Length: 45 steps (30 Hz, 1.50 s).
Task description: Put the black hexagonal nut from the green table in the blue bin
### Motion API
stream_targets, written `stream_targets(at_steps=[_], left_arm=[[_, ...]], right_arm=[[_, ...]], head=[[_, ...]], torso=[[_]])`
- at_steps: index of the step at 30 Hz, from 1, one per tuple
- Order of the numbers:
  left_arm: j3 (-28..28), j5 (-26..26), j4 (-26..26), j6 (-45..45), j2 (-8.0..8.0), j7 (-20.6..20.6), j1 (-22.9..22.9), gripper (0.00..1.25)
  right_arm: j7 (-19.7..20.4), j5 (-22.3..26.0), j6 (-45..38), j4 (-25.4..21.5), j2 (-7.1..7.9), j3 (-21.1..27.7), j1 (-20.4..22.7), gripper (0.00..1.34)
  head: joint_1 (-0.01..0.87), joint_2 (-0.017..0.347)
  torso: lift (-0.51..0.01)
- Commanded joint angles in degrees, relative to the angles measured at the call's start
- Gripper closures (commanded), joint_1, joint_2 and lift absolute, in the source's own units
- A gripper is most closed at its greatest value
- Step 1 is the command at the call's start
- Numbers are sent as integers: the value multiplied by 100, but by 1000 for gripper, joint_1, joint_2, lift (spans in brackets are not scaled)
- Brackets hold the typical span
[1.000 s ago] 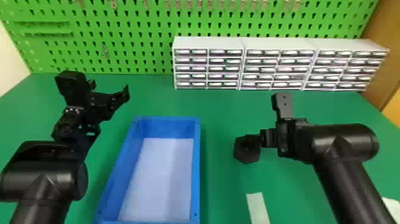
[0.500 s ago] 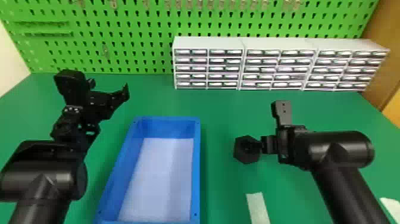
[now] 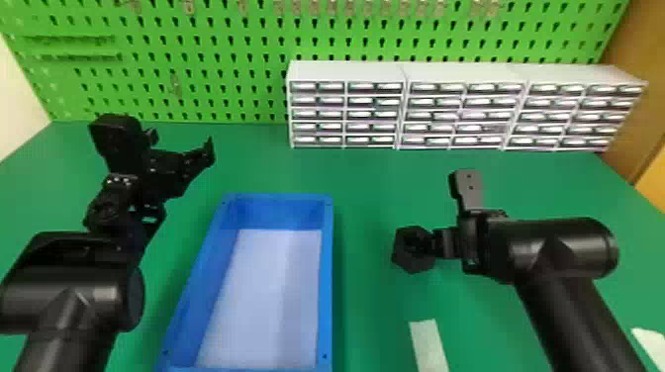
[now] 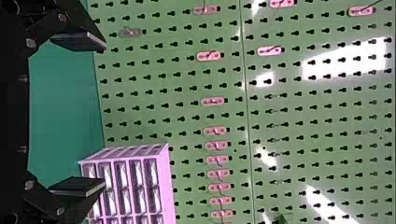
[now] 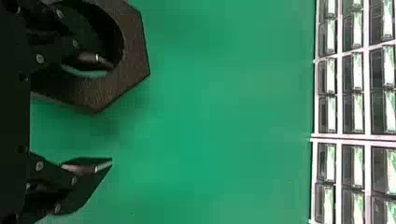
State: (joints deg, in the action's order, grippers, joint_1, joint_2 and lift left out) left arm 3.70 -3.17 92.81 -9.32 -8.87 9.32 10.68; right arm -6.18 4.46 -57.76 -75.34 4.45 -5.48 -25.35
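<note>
Pegboard: a green panel (image 3: pixel 222 94) is raised behind the table, pierced by rows of slots
Hooks: small hooks (image 4: pixel 216 131) are fixed to it
Drawer cabinets: three white units (image 3: pixel 346 71) are lined up before it
Table: a green top (image 3: pixel 366 178) is spread beneath
Left edge: a pale wall (image 3: pixel 15 109) is seen
Right edge: brown panelling (image 3: pixel 638 133) is seen
Light: white glare (image 4: pixel 345 58) is reflected off the pegboard

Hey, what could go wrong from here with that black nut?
The right gripper is open, with one finger over or in the hole of the nut and the other outside. Closing might pinch one wall, letting the nut tilt or swing. If carried low, it could bump the blue bin's raised rim.
</note>
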Motion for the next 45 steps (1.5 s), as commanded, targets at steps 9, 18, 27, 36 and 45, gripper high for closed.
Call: stream_targets(at_steps=[9,18,27,36,45], left_arm=[[17,62,0,9,-1,0,4,240],[25,97,0,9,-1,9,4,242],[17,133,9,9,-1,26,13,242],[25,80,18,9,-1,44,-5,242],[105,97,44,9,-1,53,-40,242]], right_arm=[[2,-173,-113,-16,-14,-59,-31,993],[2,-191,-218,-183,-14,-76,-14,1174],[2,-226,-789,-1079,91,-103,-110,1174],[-6,-112,-1712,-2125,258,-129,-479,1173],[2,266,-2037,-2837,293,-296,-655,1173]], head=[[686,52],[686,52],[686,52],[686,52],[686,52]], torso=[[-97],[-97],[-97],[-97],[-97]])
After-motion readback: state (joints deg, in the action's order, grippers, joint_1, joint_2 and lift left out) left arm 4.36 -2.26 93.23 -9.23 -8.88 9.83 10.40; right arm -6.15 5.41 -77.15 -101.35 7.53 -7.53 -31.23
